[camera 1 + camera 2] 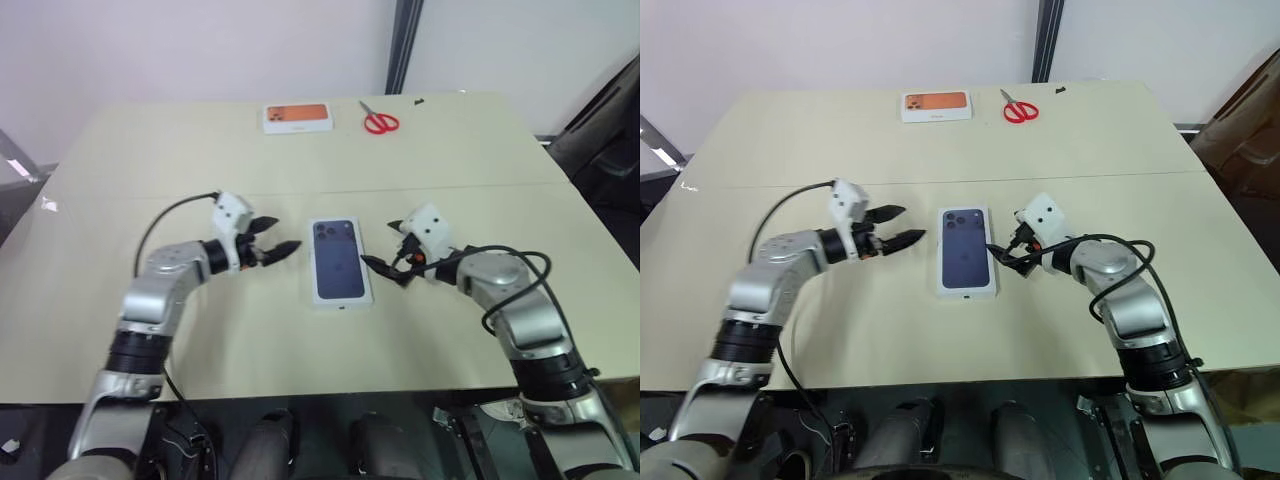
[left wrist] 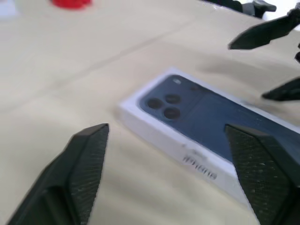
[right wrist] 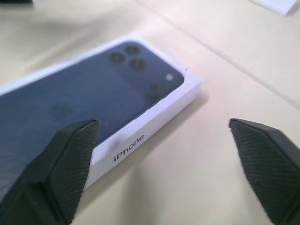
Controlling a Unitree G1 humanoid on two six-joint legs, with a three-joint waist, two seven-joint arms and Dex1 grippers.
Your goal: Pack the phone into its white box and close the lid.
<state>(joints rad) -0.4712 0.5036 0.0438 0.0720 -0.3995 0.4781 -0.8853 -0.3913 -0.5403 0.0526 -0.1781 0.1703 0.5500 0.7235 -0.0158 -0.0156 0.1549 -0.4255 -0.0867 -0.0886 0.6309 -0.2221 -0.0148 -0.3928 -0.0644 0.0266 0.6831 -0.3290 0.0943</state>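
So the lid point(image 1: 339, 260) with the dark-blue phone picture sits closed on the white box, flat mid-tabletop point(image 1: 300, 340), which is why no phone shows; presumably it's inside. Left gripper point(image 1: 277, 240) sits just left of it, right gripper point(image 1: 385, 269) just right, both with fingers spread and holding nothing, like they've let go. Orange-print box point(image 1: 297, 117) and red scissors point(image 1: 379, 120) lie at the far edge, out of the way.
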